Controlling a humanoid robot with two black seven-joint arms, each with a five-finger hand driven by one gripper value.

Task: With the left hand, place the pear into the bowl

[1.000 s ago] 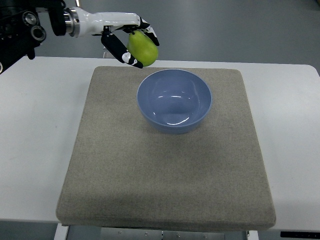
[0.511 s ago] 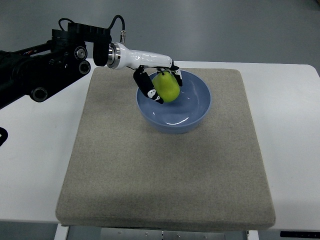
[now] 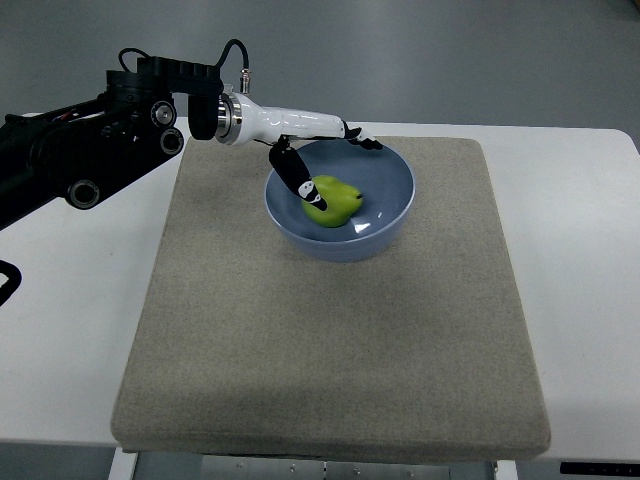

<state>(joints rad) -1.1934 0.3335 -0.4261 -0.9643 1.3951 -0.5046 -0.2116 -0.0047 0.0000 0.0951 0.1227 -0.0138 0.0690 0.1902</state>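
Top view shows 1 robot arm entering from the left edge, its black jointed housing leading into a white forearm that ends in the left hand over the far part of the blue bowl. The hand's fingers are spread apart and grip nothing: the thumb angles down into the bowl with its black-and-white tip right at the left end of the pear, though whether it touches the fruit cannot be told, while the other fingers reach out along the bowl's far rim, clear of the fruit. The pear, yellow-green, lies on its side on the bowl's inner floor, left of centre. The bowl stands on the upper middle of a grey-beige fabric mat, and the mat lies on a white table that shows on both sides of it. A black cable loops up from the wrist joint. Nothing of the right arm appears in this view.
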